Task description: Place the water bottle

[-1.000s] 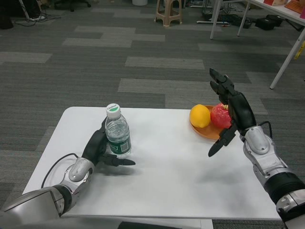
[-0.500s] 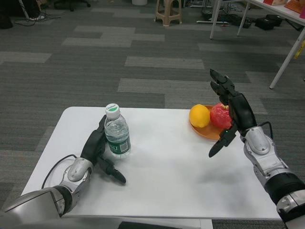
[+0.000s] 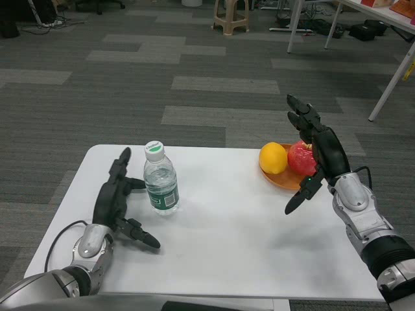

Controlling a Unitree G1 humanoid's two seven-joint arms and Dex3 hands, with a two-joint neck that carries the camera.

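A clear water bottle (image 3: 160, 180) with a green label and a white cap stands upright on the white table (image 3: 227, 246), left of its middle. My left hand (image 3: 117, 197) lies just left of the bottle, fingers spread, a small gap between them and the bottle, holding nothing. My right hand (image 3: 318, 152) hovers above the table's right side with its fingers spread, empty, in front of the fruit plate.
An orange plate (image 3: 280, 177) at the back right of the table carries a yellow lemon (image 3: 273, 158) and a red apple (image 3: 299, 157). Beyond the table lies grey carpet, with a plastic stool (image 3: 229, 14) and white table legs (image 3: 388, 83) farther off.
My left hand has let go of the bottle and drawn away to the left, its fingers spreading. The bottle stays upright where it was. My right hand has held still.
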